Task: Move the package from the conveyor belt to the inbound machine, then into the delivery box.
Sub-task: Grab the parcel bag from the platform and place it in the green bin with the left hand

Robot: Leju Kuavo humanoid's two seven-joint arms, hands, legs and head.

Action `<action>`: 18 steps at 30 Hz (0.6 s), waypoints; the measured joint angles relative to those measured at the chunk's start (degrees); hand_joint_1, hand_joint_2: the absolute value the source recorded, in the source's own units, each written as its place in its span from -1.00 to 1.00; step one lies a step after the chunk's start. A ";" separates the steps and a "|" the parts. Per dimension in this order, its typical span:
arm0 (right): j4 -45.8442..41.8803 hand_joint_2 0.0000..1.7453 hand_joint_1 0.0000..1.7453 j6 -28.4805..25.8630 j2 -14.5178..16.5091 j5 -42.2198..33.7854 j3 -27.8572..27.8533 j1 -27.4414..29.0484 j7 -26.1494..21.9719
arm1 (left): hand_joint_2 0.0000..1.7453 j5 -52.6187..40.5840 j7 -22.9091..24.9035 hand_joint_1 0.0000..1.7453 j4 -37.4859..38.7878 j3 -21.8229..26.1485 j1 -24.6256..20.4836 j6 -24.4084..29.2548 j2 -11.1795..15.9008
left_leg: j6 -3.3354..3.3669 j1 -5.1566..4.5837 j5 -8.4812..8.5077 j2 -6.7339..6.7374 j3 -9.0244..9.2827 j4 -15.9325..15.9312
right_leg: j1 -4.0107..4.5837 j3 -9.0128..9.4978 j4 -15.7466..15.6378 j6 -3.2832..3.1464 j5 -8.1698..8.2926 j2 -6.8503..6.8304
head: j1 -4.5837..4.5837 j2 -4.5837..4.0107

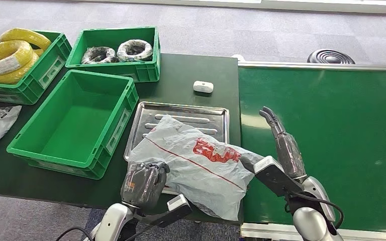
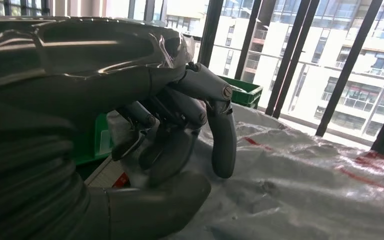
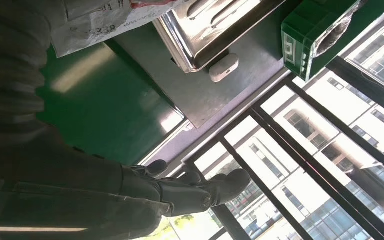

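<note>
Lower centre: soft, light, slippery package (image 1: 196, 165) on the tray (image 1: 146, 111); left hand (image 1: 143, 183) at its edge, letting go; right hand (image 1: 280, 143) released. Best grasped by bunching film.

Grey carpet (image 1: 221, 30) is seen beyond the dark green table (image 1: 191, 75). Tall dark-framed windows (image 3: 300, 165), brightly daylit, are seen past the table's far edge.

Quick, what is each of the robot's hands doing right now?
Left hand: fingers curled on the edge of the grey plastic mail bag with red print, letting go of it.
Right hand: open, fingers straight, holding nothing.
</note>
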 joint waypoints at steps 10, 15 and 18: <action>0.00 1.00 -1.00 -1.95 -0.52 0.24 -0.22 1.41 0.38 | 1.00 6.94 -7.10 -1.00 -6.76 0.28 0.18 10.45 0.02 | 0.00 0.00 0.00 0.00 0.01 0.00 | 0.00 -0.01 -0.01 0.00 0.00 0.00 | -0.01 0.00; 0.28 1.00 -1.00 -2.19 -1.10 -0.72 -0.13 1.19 -0.15 | 1.00 7.16 -4.57 -1.00 -6.11 -0.59 -0.45 5.43 0.03 | 0.00 0.00 0.00 0.00 0.01 0.00 | 0.00 0.00 -0.01 0.00 0.00 0.01 | 0.01 0.00; 0.88 1.00 -1.00 -2.18 -1.39 -1.50 0.03 0.36 -0.53 | 1.00 6.49 -2.93 -1.00 -3.49 -1.39 -1.03 1.84 -0.19 | 0.00 0.00 0.00 0.01 0.02 0.00 | 0.00 0.00 -0.01 0.00 0.01 0.01 | 0.00 0.00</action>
